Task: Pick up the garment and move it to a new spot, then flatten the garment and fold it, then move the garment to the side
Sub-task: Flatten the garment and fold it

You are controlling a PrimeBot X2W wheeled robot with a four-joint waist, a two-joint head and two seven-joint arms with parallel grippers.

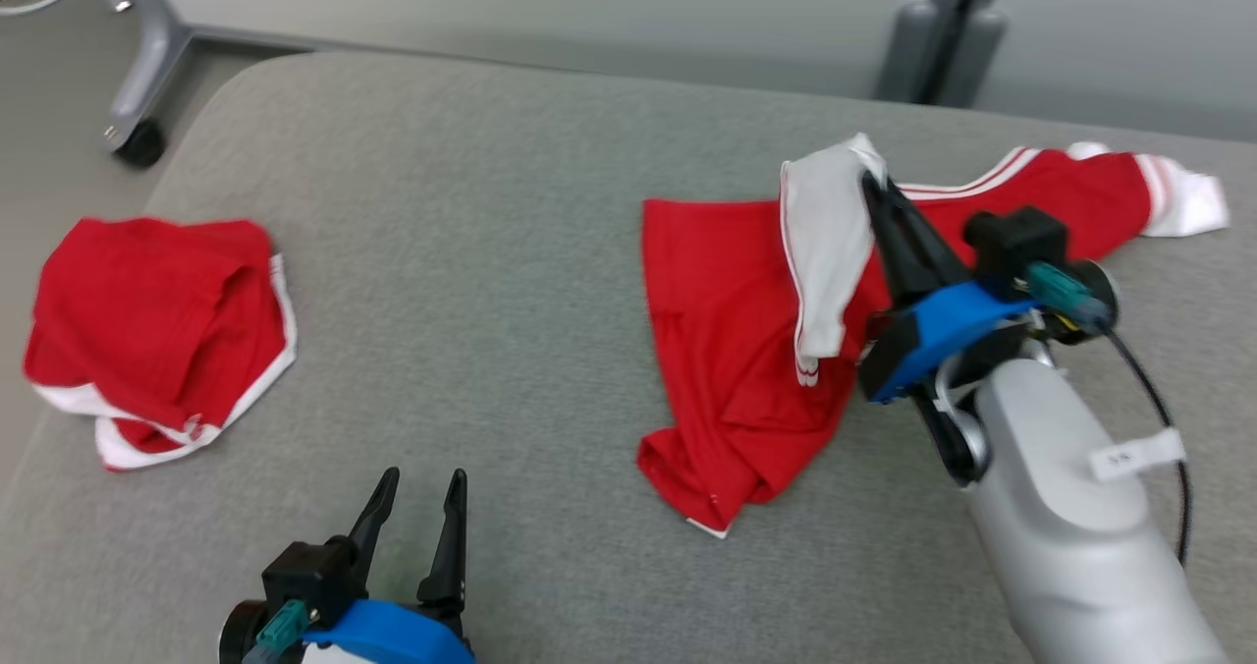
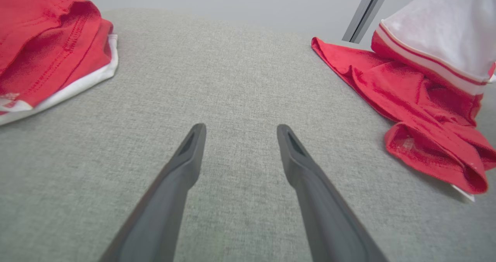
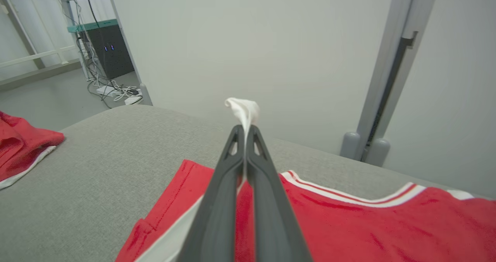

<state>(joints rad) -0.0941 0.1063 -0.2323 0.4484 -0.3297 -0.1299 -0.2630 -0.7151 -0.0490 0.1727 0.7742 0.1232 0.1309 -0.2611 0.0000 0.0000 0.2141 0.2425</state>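
Left tool (image 1: pixel 424 475) spread, right tool (image 1: pixel 870 185) pinching garment (image 1: pixel 727 350)

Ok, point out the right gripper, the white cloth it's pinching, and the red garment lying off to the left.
right gripper (image 3: pixel 245 129): right wrist view, between its shut fingertips.
white cloth (image 1: pixel 825 242): head view, middle of the lifted fold.
left red garment (image 1: pixel 147 325): head view, centre of the crumpled heap.

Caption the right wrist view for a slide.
Right tool pinches the white cloth sleeve of the red-and-white jersey garment on a grey fabric surface.
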